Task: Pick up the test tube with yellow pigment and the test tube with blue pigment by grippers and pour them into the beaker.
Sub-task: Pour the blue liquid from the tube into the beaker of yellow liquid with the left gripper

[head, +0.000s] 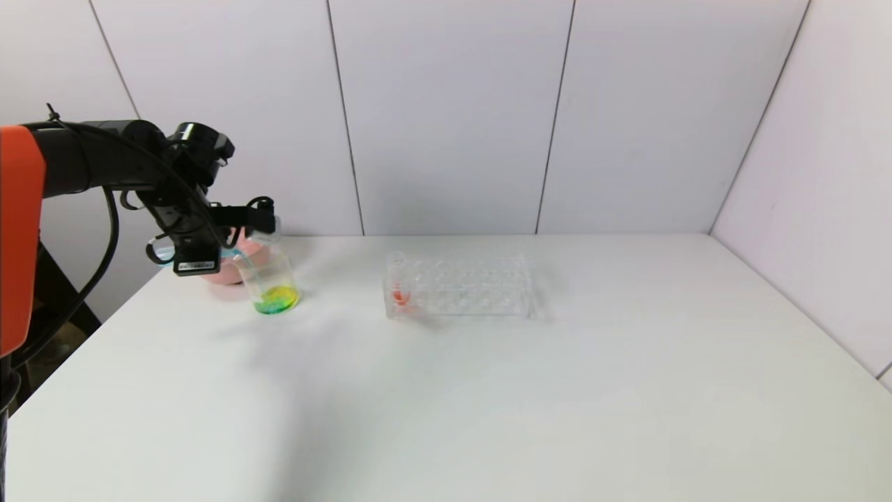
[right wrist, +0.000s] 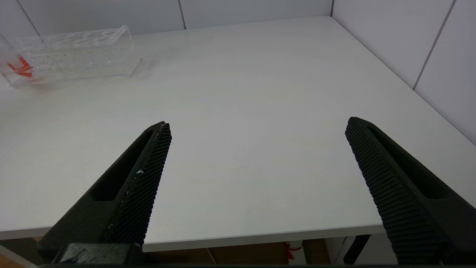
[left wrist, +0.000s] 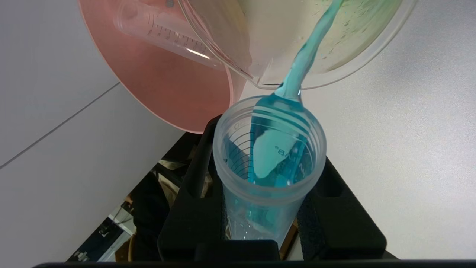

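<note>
My left gripper (head: 252, 215) is shut on the test tube with blue pigment (left wrist: 269, 175) and holds it tipped, mouth down, over the beaker (head: 272, 279). In the left wrist view a blue stream (left wrist: 303, 63) runs from the tube's mouth into the beaker (left wrist: 357, 44). Yellow-green liquid (head: 277, 300) lies at the beaker's bottom. No tube with yellow in it shows. A clear, empty graduated tube (left wrist: 167, 31) lies in the pink bowl. My right gripper (right wrist: 257, 123) is open and empty above the table's front edge, out of the head view.
The pink bowl (head: 223, 273) stands just behind the beaker at the table's far left. A clear tube rack (head: 460, 286) sits mid-table with a red-tipped tube (head: 399, 291) at its left end. White walls close the back and right.
</note>
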You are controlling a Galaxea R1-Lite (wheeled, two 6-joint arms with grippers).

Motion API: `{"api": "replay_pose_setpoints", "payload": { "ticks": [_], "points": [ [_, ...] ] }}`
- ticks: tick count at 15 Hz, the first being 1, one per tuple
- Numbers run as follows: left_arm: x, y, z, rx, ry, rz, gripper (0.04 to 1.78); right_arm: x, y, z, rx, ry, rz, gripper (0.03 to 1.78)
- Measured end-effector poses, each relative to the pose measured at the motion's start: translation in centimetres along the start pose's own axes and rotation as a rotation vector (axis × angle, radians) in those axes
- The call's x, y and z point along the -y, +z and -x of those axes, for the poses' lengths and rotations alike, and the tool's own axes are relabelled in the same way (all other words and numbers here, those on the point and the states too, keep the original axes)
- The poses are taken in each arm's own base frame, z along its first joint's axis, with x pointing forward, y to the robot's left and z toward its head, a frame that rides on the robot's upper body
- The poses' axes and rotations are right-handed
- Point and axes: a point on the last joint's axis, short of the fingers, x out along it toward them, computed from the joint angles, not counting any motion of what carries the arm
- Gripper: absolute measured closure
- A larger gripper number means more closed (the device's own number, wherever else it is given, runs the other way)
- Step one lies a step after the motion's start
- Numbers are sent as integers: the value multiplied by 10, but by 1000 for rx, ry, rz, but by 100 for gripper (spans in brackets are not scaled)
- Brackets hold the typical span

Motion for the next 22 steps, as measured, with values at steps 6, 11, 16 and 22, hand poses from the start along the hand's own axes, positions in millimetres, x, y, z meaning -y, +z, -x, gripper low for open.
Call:
{"api": "replay_pose_setpoints", "payload": {
  "ticks": [6, 11, 16, 22],
  "points": [
    [0, 1, 0, -1, 1, -5, 129, 0, 0, 0, 0, 0, 0, 10],
    [0, 1, 1, -18, 5, -8, 129, 0, 0, 0, 0, 0, 0, 10],
    [1, 3, 1, -26, 8, -12, 129, 0, 0, 0, 0, 0, 0, 10],
    [1, 5, 2, -48, 15, -22, 129, 0, 0, 0, 0, 0, 0, 10]
  ]
}}
